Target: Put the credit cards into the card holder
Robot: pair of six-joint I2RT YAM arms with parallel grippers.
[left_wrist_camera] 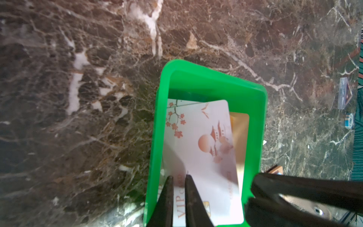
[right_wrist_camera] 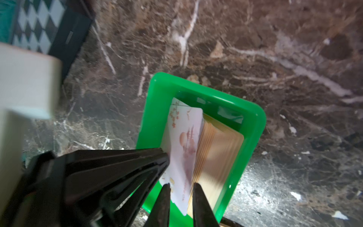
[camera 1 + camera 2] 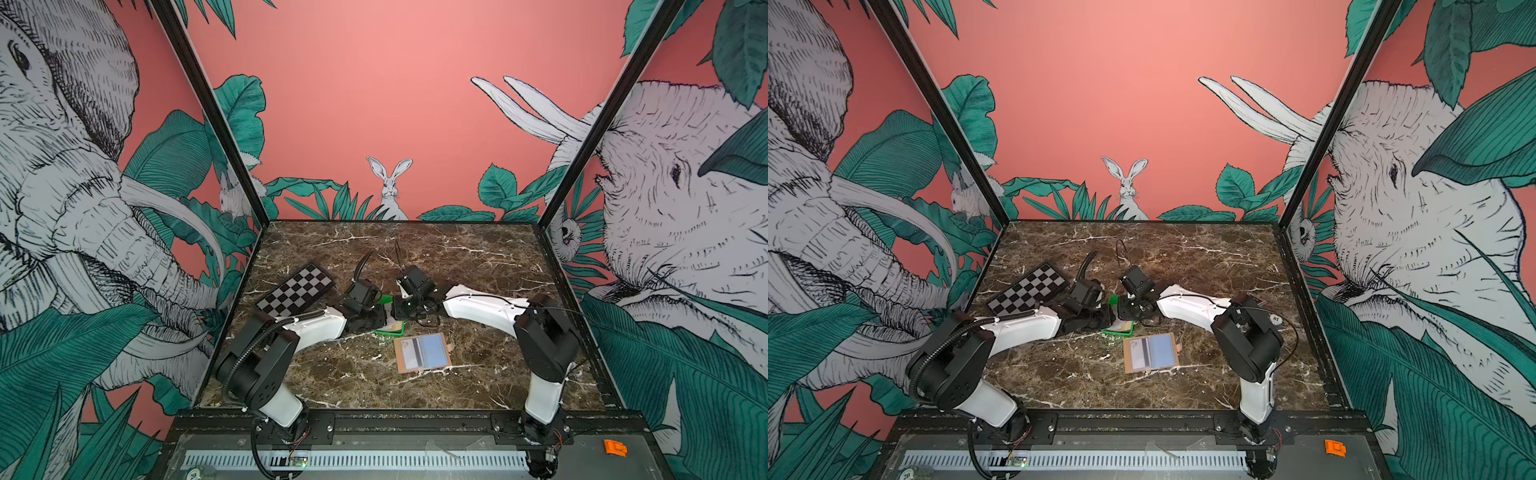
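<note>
Landmark: green tray (image 3: 392,328), mid-table on the brown marble tabletop (image 3: 478,266).

Checkered board (image 3: 296,289) lies left of the tray, well apart, flat.

Left gripper (image 1: 178,181) is over the tray, jaws nearly together, pinched on the top white card (image 1: 204,149) (cherry-blossom and pagoda print, "VIP" lettering at its clamped end). That card sits tilted, lifted off the tan card stack (image 2: 218,157) still in the tray.

Right gripper (image 2: 181,188) comes in from the tray's right, jaws narrow, straddling the same white card's edge; whether it is really clamped I cannot tell.

Card holder (image 3: 422,352) lies open flat, just front-right of the tray, blue sleeves up.
</note>
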